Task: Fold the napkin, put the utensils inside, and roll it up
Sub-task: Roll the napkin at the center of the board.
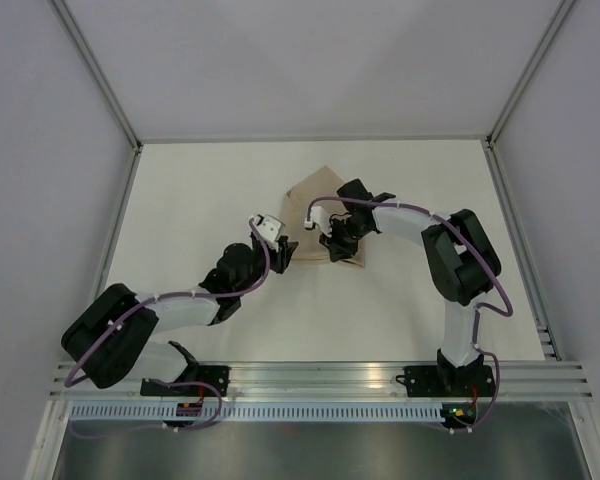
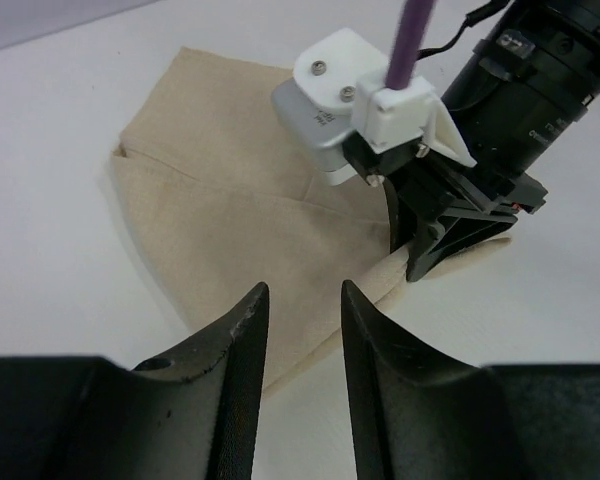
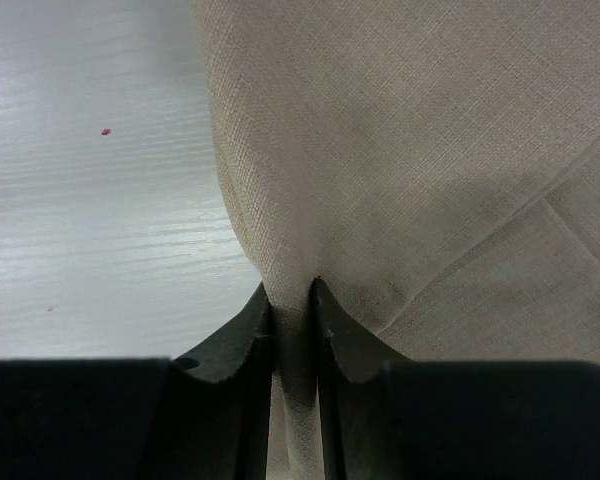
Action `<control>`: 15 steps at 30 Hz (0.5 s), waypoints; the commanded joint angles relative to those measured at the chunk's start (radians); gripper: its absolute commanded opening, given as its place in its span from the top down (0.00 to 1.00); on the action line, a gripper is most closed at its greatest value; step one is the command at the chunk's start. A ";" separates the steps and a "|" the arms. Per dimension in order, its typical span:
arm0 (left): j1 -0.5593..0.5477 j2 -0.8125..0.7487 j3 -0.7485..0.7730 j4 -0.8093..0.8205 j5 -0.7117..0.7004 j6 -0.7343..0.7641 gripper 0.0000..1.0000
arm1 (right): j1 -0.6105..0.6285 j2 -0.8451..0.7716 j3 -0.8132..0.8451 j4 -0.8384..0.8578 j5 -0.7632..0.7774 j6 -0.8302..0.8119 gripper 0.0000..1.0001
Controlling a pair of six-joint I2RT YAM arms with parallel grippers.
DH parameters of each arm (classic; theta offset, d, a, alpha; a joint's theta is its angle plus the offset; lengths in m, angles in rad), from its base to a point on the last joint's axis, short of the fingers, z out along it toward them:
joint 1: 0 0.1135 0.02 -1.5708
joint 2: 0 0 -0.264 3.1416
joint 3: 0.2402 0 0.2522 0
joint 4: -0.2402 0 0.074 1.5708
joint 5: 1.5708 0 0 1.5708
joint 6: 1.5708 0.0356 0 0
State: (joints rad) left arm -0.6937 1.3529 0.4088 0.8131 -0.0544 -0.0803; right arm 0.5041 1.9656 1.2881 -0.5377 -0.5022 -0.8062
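White table top (image 1: 210, 200), matte; we see a faint streaky grain on it in the right wrist view. One small red speck (image 3: 106, 131) sits on it, with a fainter second speck (image 3: 49, 308) lower left in that view. Enclosure is a pale grey back wall (image 1: 310, 60), left wall (image 1: 30, 150) and right wall (image 1: 580, 150), with a silver frame strut (image 1: 95, 70) at each back corner. At the near edge we see a grooved aluminium rail (image 1: 320, 378) across the full width. A white slotted cable duct (image 1: 320, 410) sits just below it, then a grey metal sheet (image 1: 320, 450). A thin metal strip (image 1: 520, 250) runs along the table's right side.
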 commanded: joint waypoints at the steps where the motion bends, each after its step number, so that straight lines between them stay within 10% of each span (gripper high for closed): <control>1: -0.030 0.043 0.001 0.173 -0.021 0.198 0.59 | -0.027 0.114 -0.004 -0.231 0.004 -0.059 0.85; 15: -0.153 0.276 0.269 -0.084 0.050 0.467 0.50 | -0.088 0.231 0.146 -0.467 -0.032 -0.162 0.89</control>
State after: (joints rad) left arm -0.8333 1.5951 0.5926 0.7872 -0.0654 0.2783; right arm 0.4374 2.0857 1.4666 -0.8043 -0.6250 -0.8955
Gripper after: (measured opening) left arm 0.484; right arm 0.245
